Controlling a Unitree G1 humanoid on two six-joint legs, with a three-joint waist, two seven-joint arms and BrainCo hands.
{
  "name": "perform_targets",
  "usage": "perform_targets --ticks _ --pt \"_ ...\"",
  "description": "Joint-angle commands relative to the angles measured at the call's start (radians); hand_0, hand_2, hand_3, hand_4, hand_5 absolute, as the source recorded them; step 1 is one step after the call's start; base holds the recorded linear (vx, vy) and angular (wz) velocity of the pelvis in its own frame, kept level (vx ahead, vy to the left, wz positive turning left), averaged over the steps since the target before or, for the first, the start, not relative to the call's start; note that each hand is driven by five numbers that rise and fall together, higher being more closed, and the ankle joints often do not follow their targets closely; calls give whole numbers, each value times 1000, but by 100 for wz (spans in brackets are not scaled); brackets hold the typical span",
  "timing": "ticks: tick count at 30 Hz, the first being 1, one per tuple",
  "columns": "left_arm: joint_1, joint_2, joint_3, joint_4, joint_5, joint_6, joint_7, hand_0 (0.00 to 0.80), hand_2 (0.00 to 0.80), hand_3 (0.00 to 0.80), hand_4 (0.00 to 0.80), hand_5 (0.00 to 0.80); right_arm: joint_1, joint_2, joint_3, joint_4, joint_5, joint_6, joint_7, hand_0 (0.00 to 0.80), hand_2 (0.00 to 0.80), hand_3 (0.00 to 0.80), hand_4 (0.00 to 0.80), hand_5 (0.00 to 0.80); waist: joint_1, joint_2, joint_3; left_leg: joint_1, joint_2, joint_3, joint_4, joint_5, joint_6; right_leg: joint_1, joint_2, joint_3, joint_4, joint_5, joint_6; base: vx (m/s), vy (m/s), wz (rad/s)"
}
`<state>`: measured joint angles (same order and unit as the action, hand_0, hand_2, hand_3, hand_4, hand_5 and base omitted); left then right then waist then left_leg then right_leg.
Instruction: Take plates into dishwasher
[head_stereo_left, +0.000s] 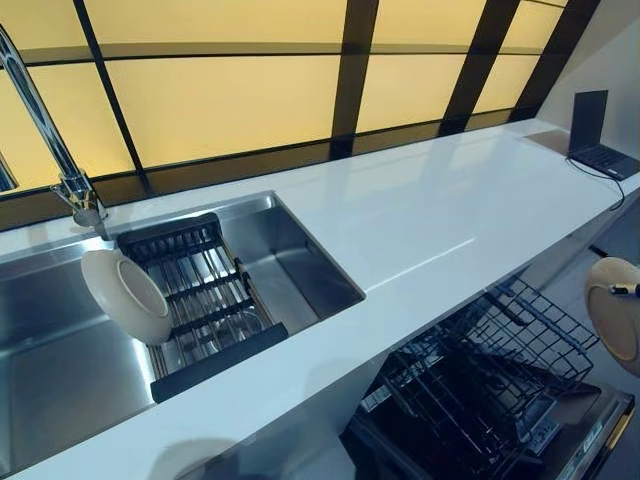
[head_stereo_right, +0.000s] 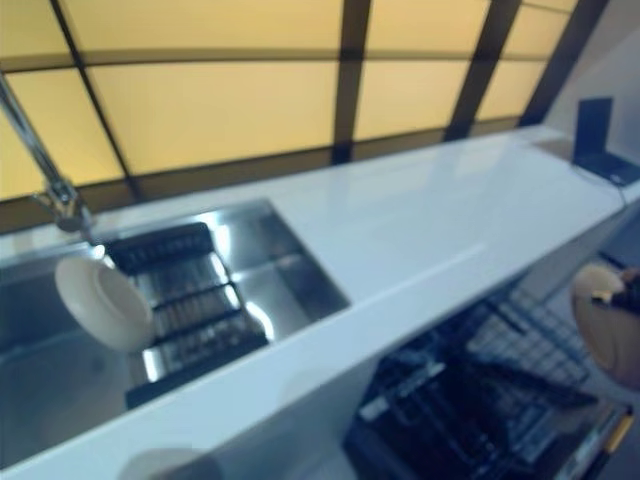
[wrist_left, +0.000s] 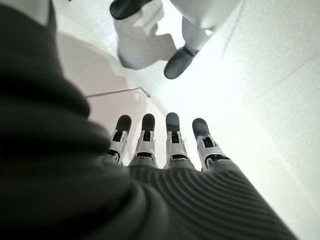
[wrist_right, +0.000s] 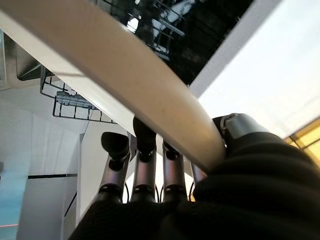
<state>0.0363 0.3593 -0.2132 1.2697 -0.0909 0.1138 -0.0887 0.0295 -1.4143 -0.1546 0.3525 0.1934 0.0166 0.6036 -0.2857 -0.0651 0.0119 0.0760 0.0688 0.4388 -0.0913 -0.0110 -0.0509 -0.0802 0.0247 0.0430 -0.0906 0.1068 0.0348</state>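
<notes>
plate (head_stereo_left: 617, 312) gripped by right hand (wrist_right: 150, 165), over dishwasher rack (head_stereo_left: 500, 365)

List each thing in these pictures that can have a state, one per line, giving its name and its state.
Plate in sink: leaning on its edge against the drying rack.
Plate in hand: held by the right hand, above the dishwasher rack.
Dishwasher rack: pulled out, no plates visible in it.
Laptop: lid open, on the counter's far end.
Tap: no water running.
Left hand: open, holding nothing.
</notes>
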Motion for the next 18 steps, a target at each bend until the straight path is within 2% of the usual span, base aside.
perform_targets --ticks 1,7,18 --pt "-23 50 22 21 43 -9 -4 0 0 0 0 0 -45 -3 -78 -16 -35 -69 -22 800 800 800 800 800 27 -28 15 20 -8 -55 4 -64 43 65 3 -67 3 -53 79 1 -37 0" --pt "-35 54 32 20 55 -18 -16 0 0 0 0 0 -10 21 -60 -84 -81 -117 -11 800 800 800 800 800 29 -22 26 14 -5 -56 4 -59 40 61 2 -75 3 -54 78 -3 -22 0" --pt "-47 54 53 25 67 -28 -27 0 0 0 0 0 -33 88 16 -233 -131 -44 52 800 800 800 800 800 40 -15 45 2 -6 -69 4 -55 35 59 -2 -89 3 -60 75 0 0 0"
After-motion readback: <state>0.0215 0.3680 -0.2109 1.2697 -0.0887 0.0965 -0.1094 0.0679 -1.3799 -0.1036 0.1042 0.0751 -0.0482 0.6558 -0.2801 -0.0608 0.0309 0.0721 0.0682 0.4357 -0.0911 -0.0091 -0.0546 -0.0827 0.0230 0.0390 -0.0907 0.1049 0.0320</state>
